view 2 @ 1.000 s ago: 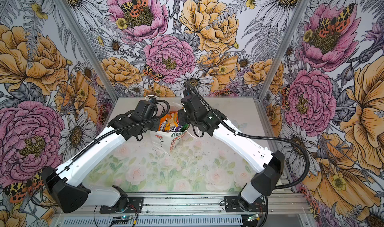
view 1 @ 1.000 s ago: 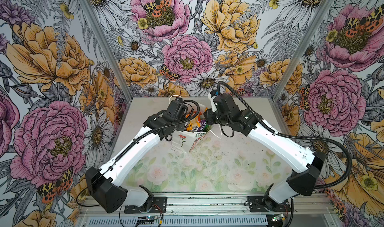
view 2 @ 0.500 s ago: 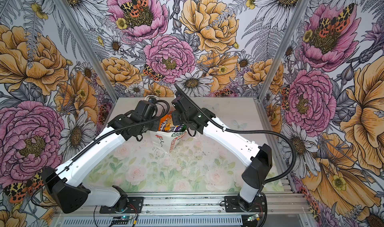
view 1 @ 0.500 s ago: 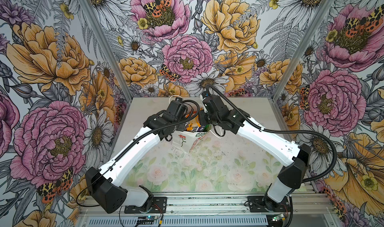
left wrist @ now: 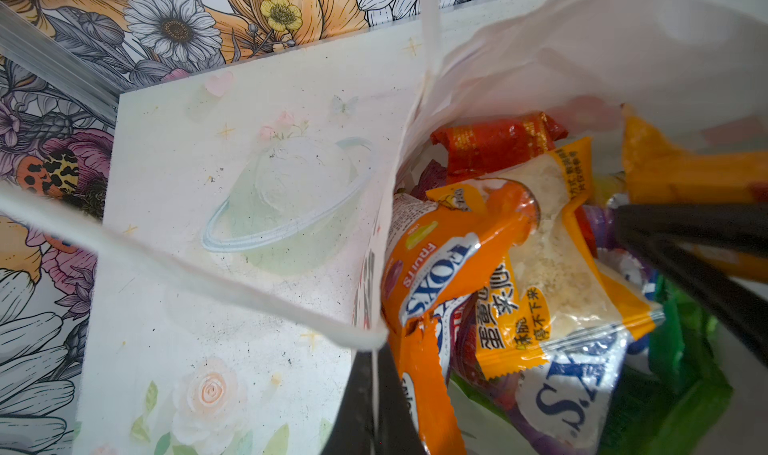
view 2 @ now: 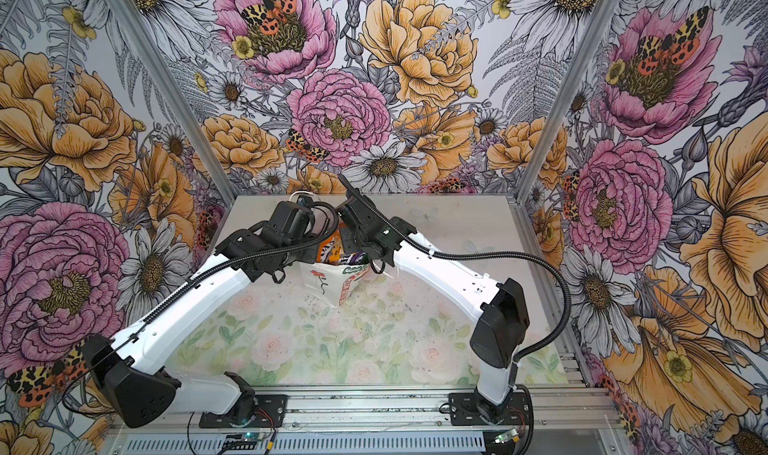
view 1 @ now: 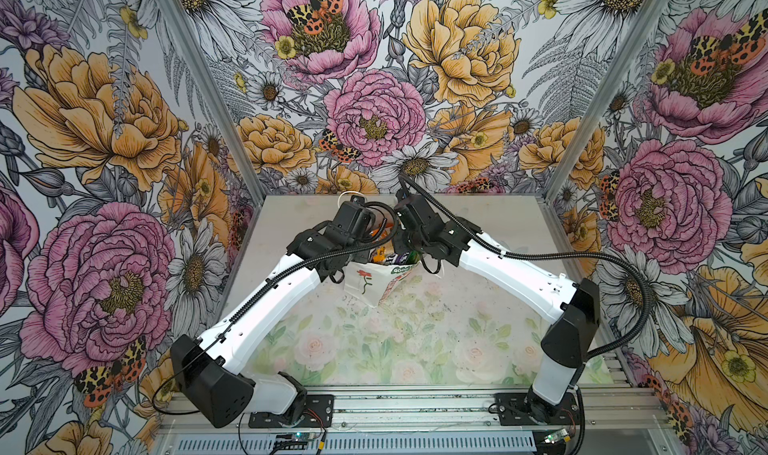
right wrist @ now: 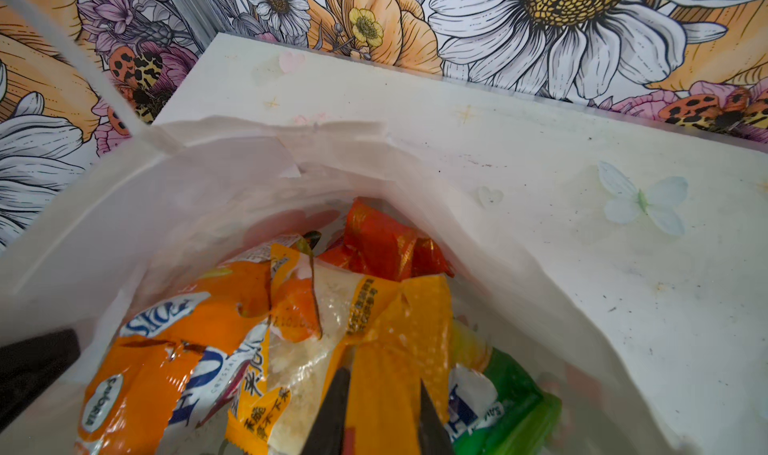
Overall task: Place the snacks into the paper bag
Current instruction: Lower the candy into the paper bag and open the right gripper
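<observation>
The white paper bag (view 1: 365, 284) (view 2: 322, 280) with a red flower drawing stands at mid table, mouth open. My left gripper (left wrist: 374, 359) is shut on the bag's rim (left wrist: 376, 266) beside a cord handle (left wrist: 187, 274). Several snacks fill the bag: an orange Fox's bag (left wrist: 428, 266), a clear-windowed orange pack (left wrist: 552, 266), a red sachet (right wrist: 382, 245) and a green bag (right wrist: 511, 394). My right gripper (right wrist: 382, 378) is inside the bag's mouth, shut on an orange pack (right wrist: 399, 349). In both top views the wrists hide the jaws.
The bag stands on a pale floral mat (view 1: 395, 340). Floral walls with metal corner posts (view 1: 577, 99) close in the back and sides. A metal rail (view 1: 415, 407) carrying both arm bases runs along the front edge.
My right arm has moved a little left and brought the orange pack further down into the bag's mouth. The left arm and the bag have stayed put.
</observation>
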Motion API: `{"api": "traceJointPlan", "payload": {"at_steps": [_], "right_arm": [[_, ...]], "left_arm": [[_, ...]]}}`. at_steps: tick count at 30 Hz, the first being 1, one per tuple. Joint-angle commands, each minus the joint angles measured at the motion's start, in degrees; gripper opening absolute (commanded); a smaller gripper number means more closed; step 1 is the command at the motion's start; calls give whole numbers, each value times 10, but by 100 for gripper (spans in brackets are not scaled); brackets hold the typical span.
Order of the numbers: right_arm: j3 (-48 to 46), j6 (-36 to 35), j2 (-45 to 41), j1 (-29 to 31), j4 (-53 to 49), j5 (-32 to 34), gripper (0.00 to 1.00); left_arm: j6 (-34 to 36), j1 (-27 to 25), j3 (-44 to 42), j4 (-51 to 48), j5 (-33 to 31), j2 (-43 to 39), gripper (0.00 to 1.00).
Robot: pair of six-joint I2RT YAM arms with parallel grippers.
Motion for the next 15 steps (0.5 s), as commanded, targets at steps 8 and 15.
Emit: {"api": "traceJointPlan", "payload": {"at_steps": [8,15], "right_arm": [[49,14,34,19,9,-71,28],[55,23,18,25,9,-107,48]], "left_arm": [[-3,7,9,25,-4,-30,0],[-5,8,9,25,-4,-29,0]]}}
